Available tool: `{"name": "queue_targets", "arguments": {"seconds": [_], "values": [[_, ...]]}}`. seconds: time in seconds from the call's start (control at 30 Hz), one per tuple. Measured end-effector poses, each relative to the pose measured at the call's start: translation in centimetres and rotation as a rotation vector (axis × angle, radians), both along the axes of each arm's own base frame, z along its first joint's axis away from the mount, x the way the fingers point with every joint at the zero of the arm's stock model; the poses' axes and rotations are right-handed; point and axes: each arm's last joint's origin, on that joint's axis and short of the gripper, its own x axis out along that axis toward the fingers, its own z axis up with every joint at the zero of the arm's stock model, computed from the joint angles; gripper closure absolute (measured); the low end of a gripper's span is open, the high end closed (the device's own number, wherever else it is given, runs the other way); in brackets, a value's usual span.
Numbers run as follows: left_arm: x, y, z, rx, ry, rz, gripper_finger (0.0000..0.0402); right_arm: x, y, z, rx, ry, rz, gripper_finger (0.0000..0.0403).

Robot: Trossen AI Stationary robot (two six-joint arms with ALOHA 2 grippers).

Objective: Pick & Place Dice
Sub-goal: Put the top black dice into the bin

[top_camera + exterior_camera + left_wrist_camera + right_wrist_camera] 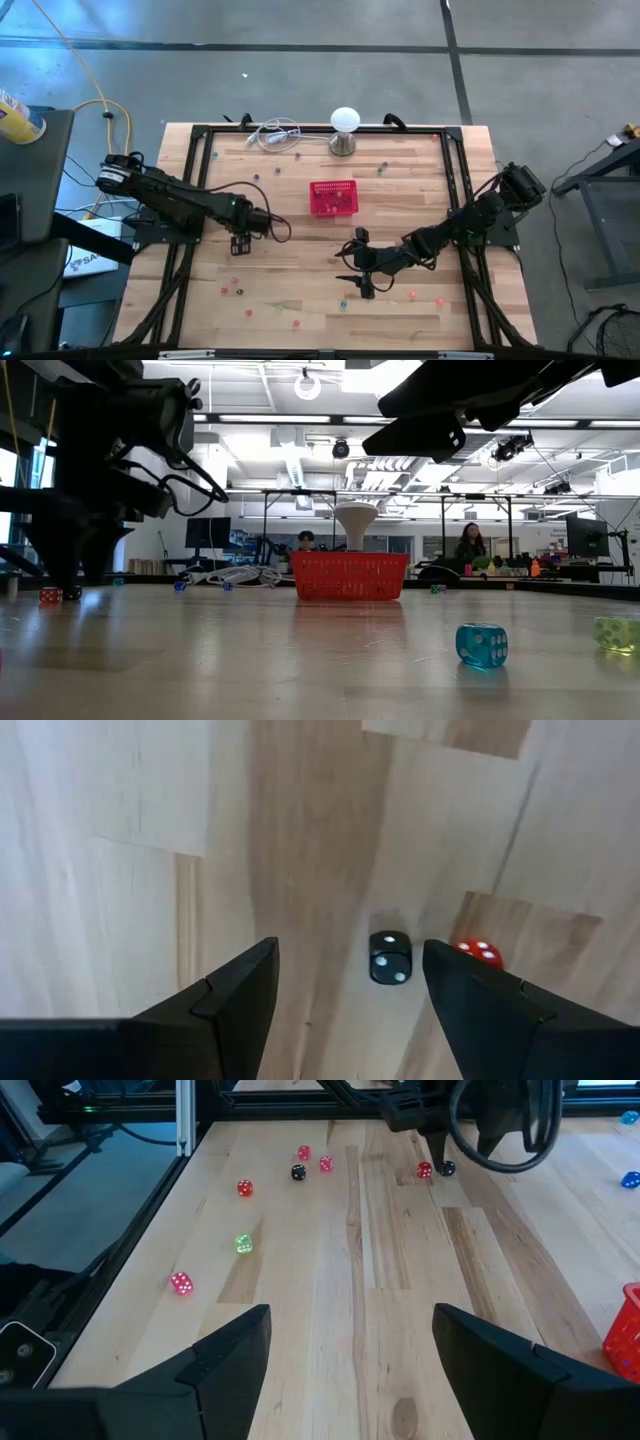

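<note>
Small dice in mixed colours lie scattered on the wooden table, each resting flat on a face. My left gripper [240, 245] [350, 955] is open and points down at the table. A black die [389, 957] lies in the gap just past its fingertips, untouched, with a red die [478, 952] beside one finger. My right gripper [350, 268] [350, 1315] is open and empty, hovering near the table's middle and facing several dice [243, 1242]. The red mesh basket [333, 197] stands at the table's centre.
A white ball lamp [344, 130] on a metal base and a white cable [272, 134] sit at the far edge. A black frame [195, 160] runs around the table. A blue die [481, 644] and a yellow-green one [615, 632] lie near the low camera. People sit beyond the table [470, 545].
</note>
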Motion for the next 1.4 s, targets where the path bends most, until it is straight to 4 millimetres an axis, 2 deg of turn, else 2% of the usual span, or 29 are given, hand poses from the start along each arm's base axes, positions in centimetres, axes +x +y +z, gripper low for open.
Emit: {"name": "queue_targets", "arguments": {"seconds": [0.17, 0.33, 0.97, 1.4], "values": [[-0.31, 0.43, -0.50, -0.065, 0.023, 0.036, 0.0165, 0.00, 0.00, -0.02, 0.000, 0.001, 0.000, 0.0133], [-0.36, 0.78, -0.75, -0.074, 0.017, 0.058, 0.0190, 0.00, 0.00, -0.02, -0.001, 0.001, 0.000, 0.0133], [-0.14, 0.80, -0.72, -0.101, 0.001, 0.034, 0.0360, -0.02, -0.01, -0.06, -0.002, 0.005, 0.000, 0.0133], [0.27, 0.46, -0.55, -0.170, -0.025, -0.032, 0.0346, -0.01, -0.04, -0.08, -0.004, 0.007, -0.001, 0.0133]]}}
